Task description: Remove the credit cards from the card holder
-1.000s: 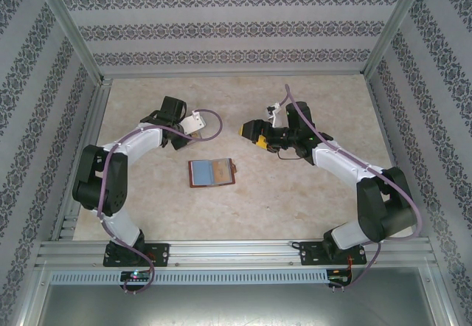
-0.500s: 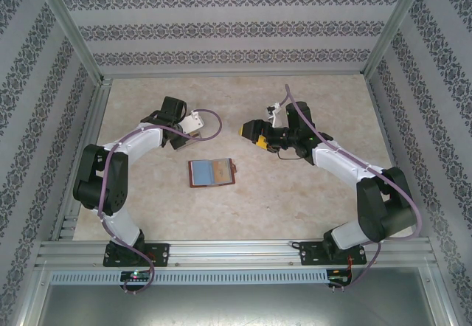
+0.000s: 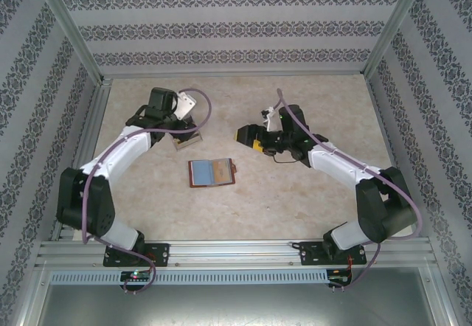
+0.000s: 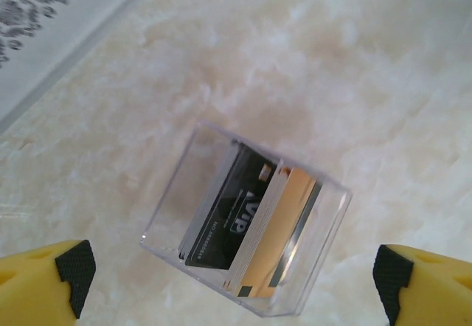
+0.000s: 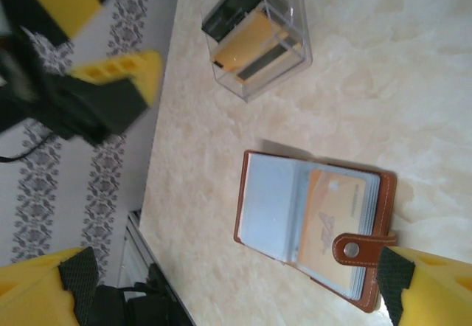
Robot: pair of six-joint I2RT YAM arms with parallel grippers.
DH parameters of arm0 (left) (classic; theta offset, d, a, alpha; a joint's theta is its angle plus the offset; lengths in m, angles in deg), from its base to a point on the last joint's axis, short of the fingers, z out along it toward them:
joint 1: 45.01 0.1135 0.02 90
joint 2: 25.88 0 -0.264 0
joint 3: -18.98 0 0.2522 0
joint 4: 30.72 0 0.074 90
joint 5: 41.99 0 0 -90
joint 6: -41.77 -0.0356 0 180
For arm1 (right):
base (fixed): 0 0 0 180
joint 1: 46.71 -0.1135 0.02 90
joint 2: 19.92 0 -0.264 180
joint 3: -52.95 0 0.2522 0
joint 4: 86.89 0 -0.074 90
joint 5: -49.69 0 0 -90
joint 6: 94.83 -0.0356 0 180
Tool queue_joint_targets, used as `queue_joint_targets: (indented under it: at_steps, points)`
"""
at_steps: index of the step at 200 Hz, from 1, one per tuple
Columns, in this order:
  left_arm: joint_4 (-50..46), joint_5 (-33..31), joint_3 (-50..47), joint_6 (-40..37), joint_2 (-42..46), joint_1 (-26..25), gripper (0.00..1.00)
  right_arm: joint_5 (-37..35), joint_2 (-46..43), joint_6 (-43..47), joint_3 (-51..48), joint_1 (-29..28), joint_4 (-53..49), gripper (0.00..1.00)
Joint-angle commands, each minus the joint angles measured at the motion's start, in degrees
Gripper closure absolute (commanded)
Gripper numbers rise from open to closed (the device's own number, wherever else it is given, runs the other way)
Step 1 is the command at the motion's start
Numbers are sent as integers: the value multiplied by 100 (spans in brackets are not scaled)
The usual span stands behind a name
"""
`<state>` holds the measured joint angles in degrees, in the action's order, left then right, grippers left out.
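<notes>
We are getting bright, even light from overhead, and the pale tabletop [image 3: 295, 200] is carrying only faint, short shadows. The top view is looking sharp, though the frame posts [image 3: 70, 31] are leaning outward at its edges. In the left wrist view the tabletop is washing out toward white, the clear box [image 4: 247, 241] is catching thin glints along its rims, and the left gripper's yellow fingers [image 4: 40, 285] are looking soft and unfocused. In the right wrist view the left gripper [image 5: 122, 35] is smearing into blur, while the card holder [image 5: 313, 226] is casting a narrow dark shadow along its side nearest the box.
</notes>
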<state>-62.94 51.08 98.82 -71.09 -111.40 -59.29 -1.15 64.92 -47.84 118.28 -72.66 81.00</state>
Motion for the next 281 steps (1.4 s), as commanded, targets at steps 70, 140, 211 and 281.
queue_joint_targets:
  at_steps: [70,140,211,281]
  points:
    - [-765,-41,-1314,4886,1882,250,1,-1481,524,518,367,-1371,-601,2]
    - [-122,1503,-3019,6636,2561,269,25,-1547,1508,451,921,-1813,-635,2]
    - [998,2438,-3471,7218,1586,200,100,-1696,2012,401,1098,-1770,-817,2]
    - [807,2350,-3217,7106,1358,45,100,-1967,1842,524,1066,-1678,-1082,2]
